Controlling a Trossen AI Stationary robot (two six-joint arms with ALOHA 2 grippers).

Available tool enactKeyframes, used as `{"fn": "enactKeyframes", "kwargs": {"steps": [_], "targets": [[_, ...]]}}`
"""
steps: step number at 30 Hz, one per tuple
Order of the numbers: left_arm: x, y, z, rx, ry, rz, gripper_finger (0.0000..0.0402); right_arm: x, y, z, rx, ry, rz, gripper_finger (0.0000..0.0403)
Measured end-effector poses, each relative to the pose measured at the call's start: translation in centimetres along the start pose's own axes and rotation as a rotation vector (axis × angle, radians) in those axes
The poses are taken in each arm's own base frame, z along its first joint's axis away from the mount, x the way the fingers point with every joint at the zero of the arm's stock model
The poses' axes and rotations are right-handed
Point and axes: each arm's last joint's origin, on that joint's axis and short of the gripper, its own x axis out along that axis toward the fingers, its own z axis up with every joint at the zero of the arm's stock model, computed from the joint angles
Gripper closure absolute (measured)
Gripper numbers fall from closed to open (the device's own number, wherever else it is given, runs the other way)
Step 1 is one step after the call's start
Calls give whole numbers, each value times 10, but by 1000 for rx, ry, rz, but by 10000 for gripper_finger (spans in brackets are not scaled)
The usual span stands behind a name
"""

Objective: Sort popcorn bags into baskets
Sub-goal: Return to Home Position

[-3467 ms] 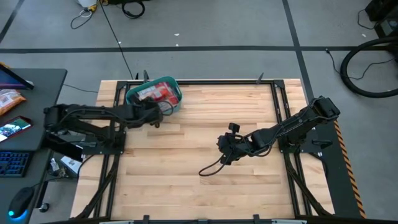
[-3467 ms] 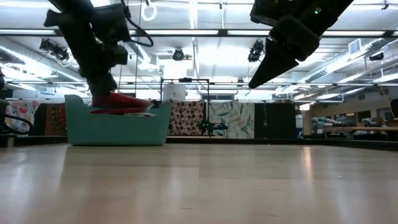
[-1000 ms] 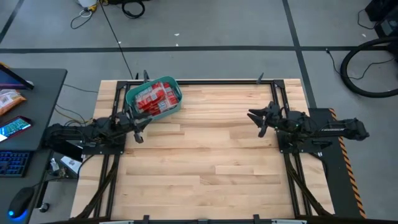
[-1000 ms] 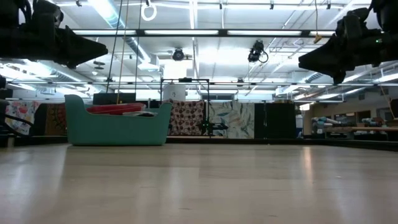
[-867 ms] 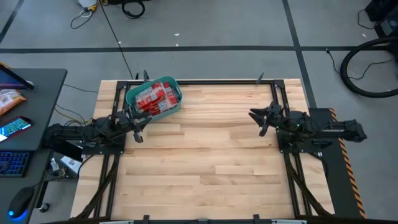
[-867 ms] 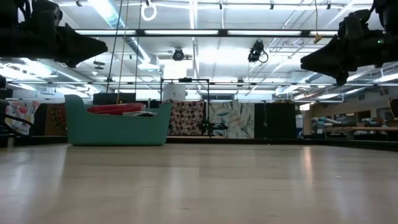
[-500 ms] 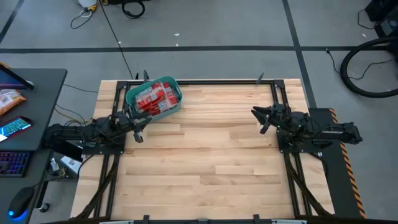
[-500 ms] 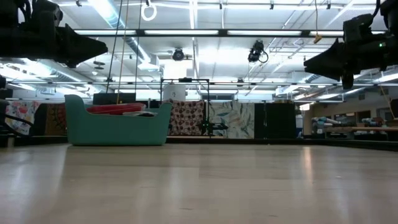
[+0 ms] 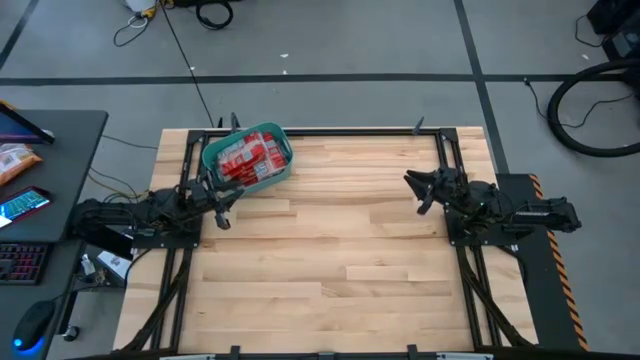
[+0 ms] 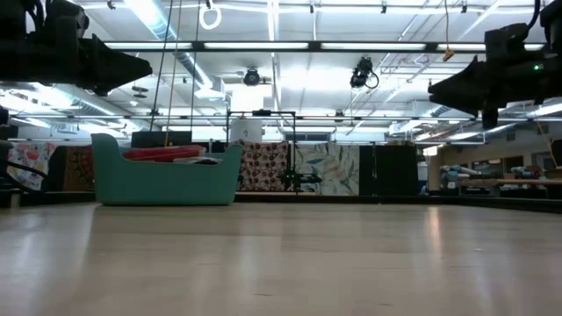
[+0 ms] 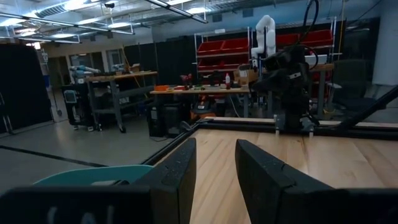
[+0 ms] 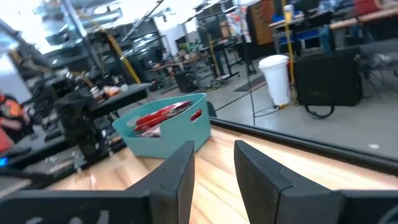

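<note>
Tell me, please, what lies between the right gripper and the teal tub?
Only bare tabletop separates the right gripper from the teal tub, per the high view.

We are looking into a robotics lab set up in a big open workshop hall. We are seeing a wooden table (image 9: 330, 230) in a black metal frame standing on a grey concrete floor (image 9: 350, 40) marked with dark tape lines, with loose cables (image 9: 590, 100) lying about and a desk (image 9: 70, 135) with a keyboard (image 9: 20, 262) beside it. Beyond, we are making out workbenches (image 11: 118, 78), shelves of red storage bins (image 11: 227, 45), a white robot arm (image 11: 266, 28) and long ceiling strip lights (image 10: 272, 46) above patterned fabric panels (image 10: 329, 168).
</note>
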Motion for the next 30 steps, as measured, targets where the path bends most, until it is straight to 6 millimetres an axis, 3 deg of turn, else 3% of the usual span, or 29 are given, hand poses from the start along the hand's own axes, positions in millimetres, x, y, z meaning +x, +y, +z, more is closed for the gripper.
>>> {"fn": "enactKeyframes", "kwargs": {"steps": [30], "targets": [[0, 0, 0, 1, 1, 0, 285, 0, 0, 1, 59, -9, -15, 284]]}}
